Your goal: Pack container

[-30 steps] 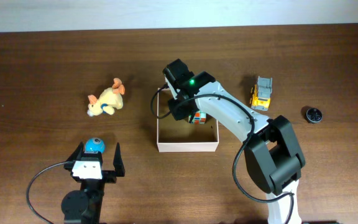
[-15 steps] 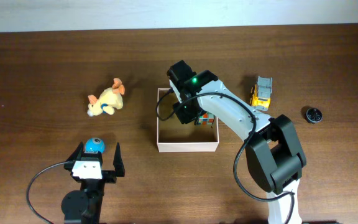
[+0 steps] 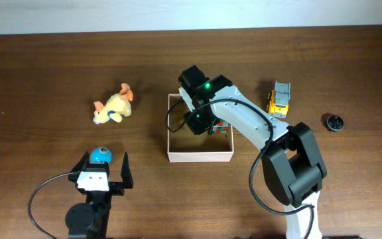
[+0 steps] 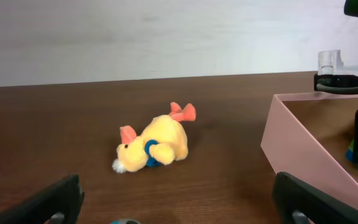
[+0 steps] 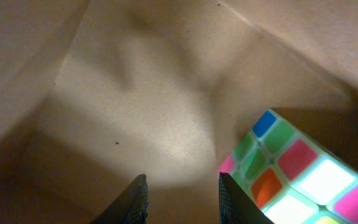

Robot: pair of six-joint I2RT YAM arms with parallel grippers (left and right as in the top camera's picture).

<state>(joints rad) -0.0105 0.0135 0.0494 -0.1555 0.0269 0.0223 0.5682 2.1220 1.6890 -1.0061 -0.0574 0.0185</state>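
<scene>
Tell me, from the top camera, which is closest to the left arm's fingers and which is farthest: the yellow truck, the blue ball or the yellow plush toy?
1. blue ball, front left, just ahead.
2. yellow plush toy, farther back on the left.
3. yellow truck, far across on the right.

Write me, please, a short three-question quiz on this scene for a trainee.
1. True or false: the left gripper is open.
2. Which toy lies inside the box? A: truck. B: colour cube. C: plush animal.
3. Which arm reaches into the box?

Key: 1 true. 2 B. 3 the right one; the right gripper sits beside the colour cube, with nothing between its fingers.
</scene>
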